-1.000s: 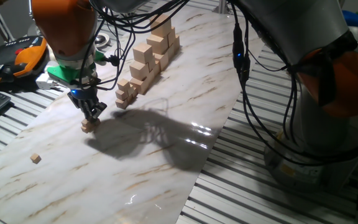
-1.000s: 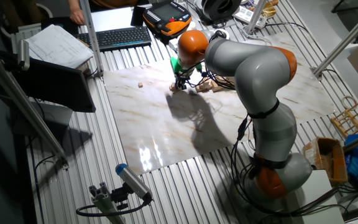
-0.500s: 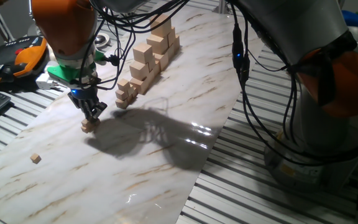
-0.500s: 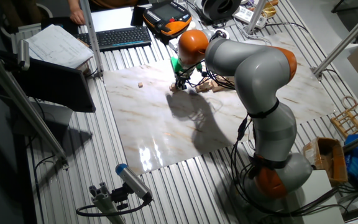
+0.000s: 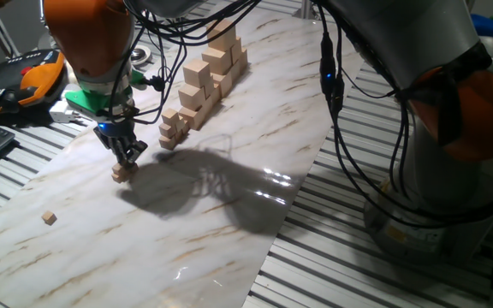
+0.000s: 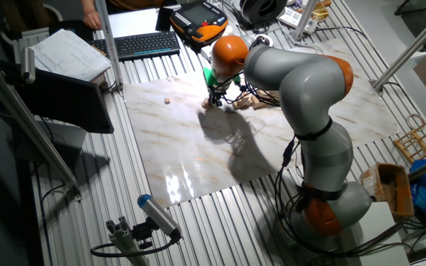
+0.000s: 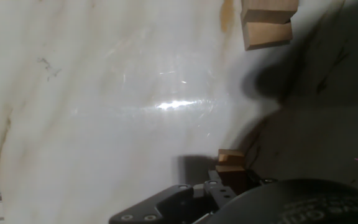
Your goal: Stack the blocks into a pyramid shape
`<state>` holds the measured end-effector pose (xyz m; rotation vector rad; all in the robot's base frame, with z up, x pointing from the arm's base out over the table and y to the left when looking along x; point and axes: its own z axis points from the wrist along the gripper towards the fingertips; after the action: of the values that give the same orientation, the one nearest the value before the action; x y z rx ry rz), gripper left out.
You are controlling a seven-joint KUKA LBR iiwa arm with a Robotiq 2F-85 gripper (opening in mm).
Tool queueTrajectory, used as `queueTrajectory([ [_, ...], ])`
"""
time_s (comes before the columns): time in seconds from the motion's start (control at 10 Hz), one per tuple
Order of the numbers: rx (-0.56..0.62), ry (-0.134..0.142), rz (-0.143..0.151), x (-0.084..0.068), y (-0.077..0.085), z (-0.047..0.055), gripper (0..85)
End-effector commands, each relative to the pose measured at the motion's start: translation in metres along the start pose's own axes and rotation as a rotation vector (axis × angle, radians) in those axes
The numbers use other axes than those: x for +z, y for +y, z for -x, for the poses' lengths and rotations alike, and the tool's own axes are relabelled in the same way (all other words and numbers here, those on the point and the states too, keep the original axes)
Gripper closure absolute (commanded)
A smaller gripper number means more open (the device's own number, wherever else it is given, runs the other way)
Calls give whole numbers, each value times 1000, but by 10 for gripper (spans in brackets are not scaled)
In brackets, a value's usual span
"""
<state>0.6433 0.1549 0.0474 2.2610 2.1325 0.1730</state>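
Observation:
My gripper (image 5: pixel 127 158) stands low over the marble board at its left, its fingers close together around a tiny tan block (image 5: pixel 123 172) that rests on the board. In the hand view that block (image 7: pixel 231 163) sits right at the fingertips, showing two tan tiers. The other fixed view shows the gripper (image 6: pixel 214 100) at the same block (image 6: pixel 206 104). One lone tiny block (image 5: pixel 49 218) lies far to the front left, also in the other fixed view (image 6: pixel 166 100). A small stepped pile of tiny blocks (image 5: pixel 171 128) stands to the gripper's right.
Bigger pale cubes (image 5: pixel 208 73) form a tall stepped row behind the small pile; the small pile's edges show in the hand view (image 7: pixel 265 23). A keyboard (image 6: pixel 148 44) and an orange pendant (image 5: pixel 37 73) lie off the board. The arm's shadow falls across the board's middle.

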Motion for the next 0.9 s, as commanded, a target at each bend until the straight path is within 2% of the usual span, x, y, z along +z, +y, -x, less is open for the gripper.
queueTrajectory([
  [0.0,-1,0,-2,0,0,0,510],
  [0.8,-5,10,-9,-1,-1,0,510],
])
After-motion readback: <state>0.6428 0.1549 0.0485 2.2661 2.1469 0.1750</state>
